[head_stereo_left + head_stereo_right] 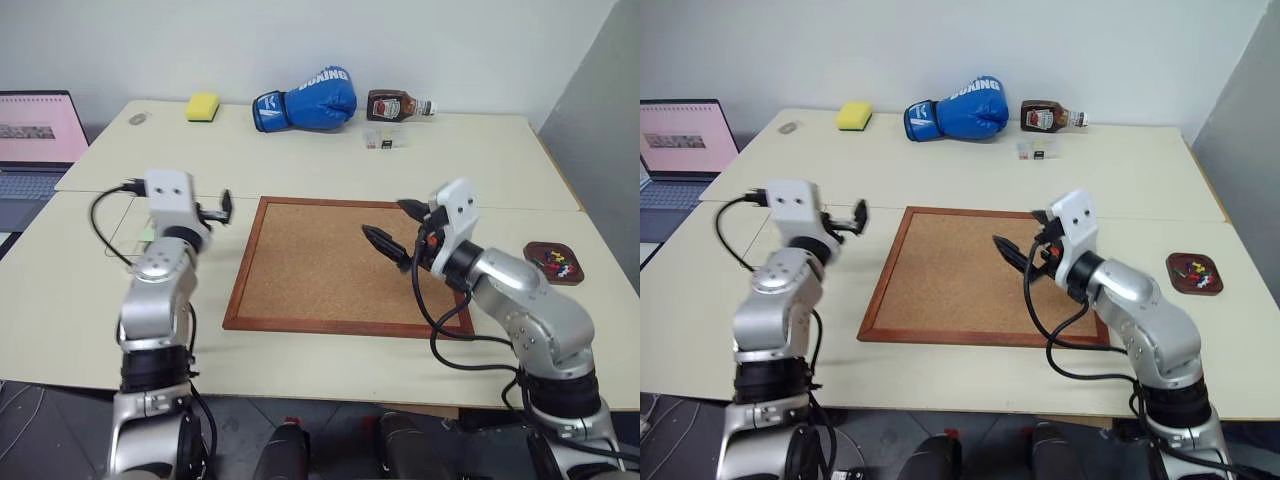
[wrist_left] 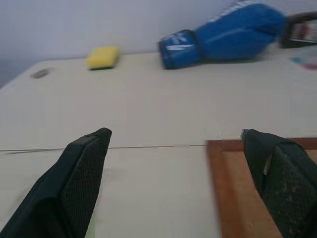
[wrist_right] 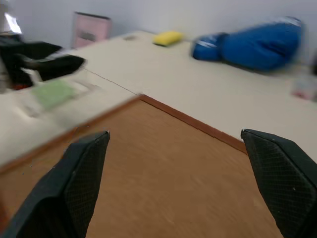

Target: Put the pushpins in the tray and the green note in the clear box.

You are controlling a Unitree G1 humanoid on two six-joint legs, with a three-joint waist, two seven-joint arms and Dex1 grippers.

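The cork board (image 1: 345, 262) lies bare in the middle of the table (image 1: 330, 160), with no pins left on it, so the job looks all but done. The pushpins (image 1: 554, 262) sit as a small heap of red, yellow and white heads in the tray (image 1: 556, 250), the little reddish-brown dish well to the right of the board near the table's right edge. The green note (image 3: 53, 92) lies just off the board's left side, inside what appears to be the clear box (image 3: 34, 106); its walls are faint, so whether the note lies flat on the box floor cannot be told for sure. Judging from this, both halves of the task seem finished and nothing obvious is left to fetch.

The left gripper (image 1: 214, 210) hangs beside the board's left edge, above the note's spot, jaws wide apart and holding nothing. The right gripper (image 1: 396, 228) hovers over the board's right half, jaws likewise spread and empty.

Beyond the board, along the far side of the table, lie a yellow sponge (image 1: 203, 106), a blue boxing glove (image 1: 305, 99) and a sauce bottle (image 1: 399, 104) on its side, with a tiny clear case (image 1: 384, 137) just in front of the bottle. A laptop (image 1: 38, 135) stands open off the board's far left. None of these is near either arm, and nothing blocks the way to the tray or the box.
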